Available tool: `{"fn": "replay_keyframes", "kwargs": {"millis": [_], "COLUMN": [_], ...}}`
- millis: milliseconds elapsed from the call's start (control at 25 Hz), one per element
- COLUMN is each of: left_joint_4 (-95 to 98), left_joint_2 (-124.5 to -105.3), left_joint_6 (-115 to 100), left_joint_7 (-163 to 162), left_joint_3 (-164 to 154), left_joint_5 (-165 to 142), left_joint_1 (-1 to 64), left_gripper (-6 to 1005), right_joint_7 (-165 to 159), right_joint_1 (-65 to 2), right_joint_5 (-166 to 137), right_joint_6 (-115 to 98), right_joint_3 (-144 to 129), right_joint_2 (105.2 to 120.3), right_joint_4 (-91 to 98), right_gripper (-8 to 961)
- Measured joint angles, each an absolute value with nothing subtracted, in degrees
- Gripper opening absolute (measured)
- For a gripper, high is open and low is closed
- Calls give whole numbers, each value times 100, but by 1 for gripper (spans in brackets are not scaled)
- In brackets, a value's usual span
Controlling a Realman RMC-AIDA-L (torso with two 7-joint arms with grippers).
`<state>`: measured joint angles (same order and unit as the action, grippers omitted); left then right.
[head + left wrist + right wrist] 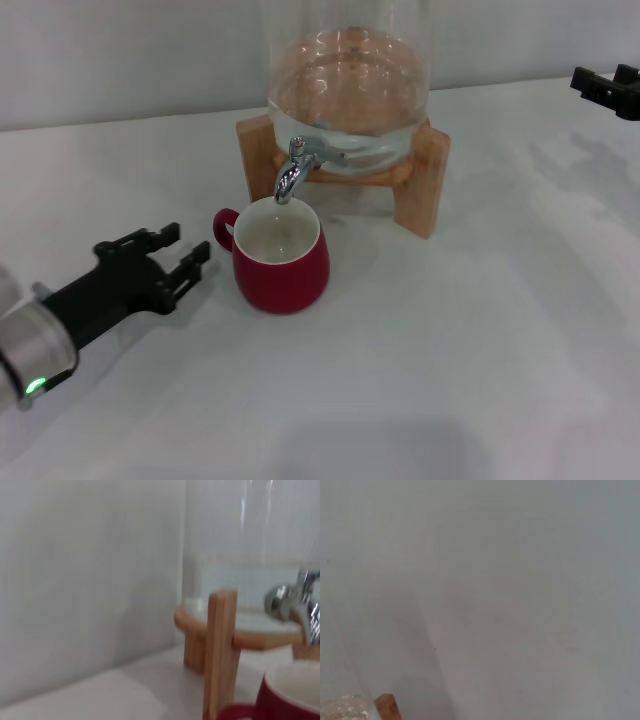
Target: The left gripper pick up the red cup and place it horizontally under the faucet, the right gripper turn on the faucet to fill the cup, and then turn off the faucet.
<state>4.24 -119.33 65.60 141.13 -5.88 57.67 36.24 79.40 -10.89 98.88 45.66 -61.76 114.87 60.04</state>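
Observation:
The red cup (282, 265) stands upright on the white table, its mouth right below the spout of the chrome faucet (292, 172), its handle pointing left. I see no water stream. My left gripper (188, 243) is open and empty, just left of the cup's handle and apart from it. The left wrist view shows the cup's rim (290, 695) and the faucet (295, 602) close by. My right gripper (600, 88) is far off at the back right edge, away from the faucet.
The glass water jar (348, 80) sits on a wooden stand (425, 180) at the back centre. The stand's leg (220, 650) shows in the left wrist view, and a corner of it (387, 706) in the right wrist view.

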Motion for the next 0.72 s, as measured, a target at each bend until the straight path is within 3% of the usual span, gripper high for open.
{"fn": "replay_keyframes", "kwargs": {"millis": [720], "left_joint_4": [2576], "left_joint_2": [-11908], "left_joint_6": [10898], "left_joint_7": [11915], "left_joint_3": [-615], "left_joint_5": [8182], "left_joint_1": [1998], "left_gripper": [488], "right_joint_7": [7923], "right_joint_1": [-1040], "right_joint_5": [9895], "right_joint_6": [5038], "right_joint_3": [-5932], "right_joint_2": [11488], "right_joint_4": [5961], "right_gripper": [736]}}
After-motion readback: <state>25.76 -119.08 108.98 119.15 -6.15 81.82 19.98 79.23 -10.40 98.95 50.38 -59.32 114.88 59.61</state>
